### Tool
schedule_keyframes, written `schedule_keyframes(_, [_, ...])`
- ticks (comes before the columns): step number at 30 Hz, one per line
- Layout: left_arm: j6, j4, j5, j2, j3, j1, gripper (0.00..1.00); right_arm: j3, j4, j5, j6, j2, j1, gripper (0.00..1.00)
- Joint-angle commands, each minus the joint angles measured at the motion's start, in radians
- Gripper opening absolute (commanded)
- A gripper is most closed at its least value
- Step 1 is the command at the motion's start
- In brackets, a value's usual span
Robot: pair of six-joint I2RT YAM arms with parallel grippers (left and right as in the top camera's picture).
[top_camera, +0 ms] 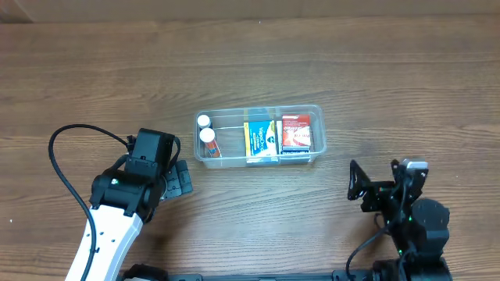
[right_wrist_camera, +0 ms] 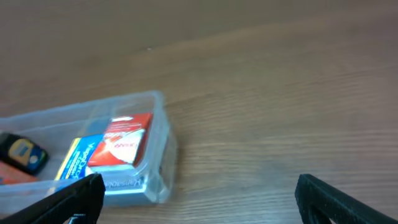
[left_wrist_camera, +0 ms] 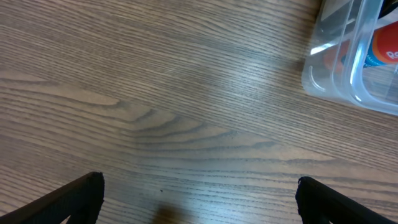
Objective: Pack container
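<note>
Overhead: clear plastic container (top_camera: 316,148) sits mid-table on a wood-grain table (top_camera: 312,55), long side running L to R. Inside, L to R: two white-capped tubes (top_camera: 208,134), a yellow-and-blue box (top_camera: 260,139), then a red-and-white box (top_camera: 297,133) at the R end. Left gripper (top_camera: 176,181) is near the container's front L corner, not touching. Right gripper (top_camera: 373,181) is front R of it, apart.

Left wrist: black fingers (left_wrist_camera: 68,199) spread wide at the bottom corners, nothing btwn them but bare wood. Container corner shows top R, with a red and blue item inside, too blurred to name.

Right wrist: jaws likewise wide apart, holding nothing. Container lies lower L, red-and-white box nearest its end wall, yellow-and-blue box beside it
</note>
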Motion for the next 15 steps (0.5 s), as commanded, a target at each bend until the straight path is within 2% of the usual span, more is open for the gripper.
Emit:
schedule_keyframes(1, [-0.017,0.000,-0.021,0.008,-0.006,-0.006,1.00,-0.049,0.040,-0.045,-0.068,-0.087,0.003,1.00])
schedule_keyframes(7, [-0.017,0.000,-0.021,0.008,-0.006,-0.006,1.00,-0.157,0.161,-0.006,-0.066,-0.247,0.003,1.00])
schedule_keyframes(10, [-0.017,0.000,-0.021,0.008,-0.006,-0.006,1.00,-0.205,0.228,0.039,-0.056,-0.256,0.003,1.00])
schedule_keyframes(13, [-0.017,0.000,-0.021,0.008,-0.006,-0.006,1.00,-0.240,0.240,0.119,0.039,-0.256,0.003,1.00])
schedule_keyframes(15, [-0.017,0.000,-0.021,0.008,-0.006,-0.006,1.00,-0.240,0.244,0.160,0.039,-0.256,0.003,1.00])
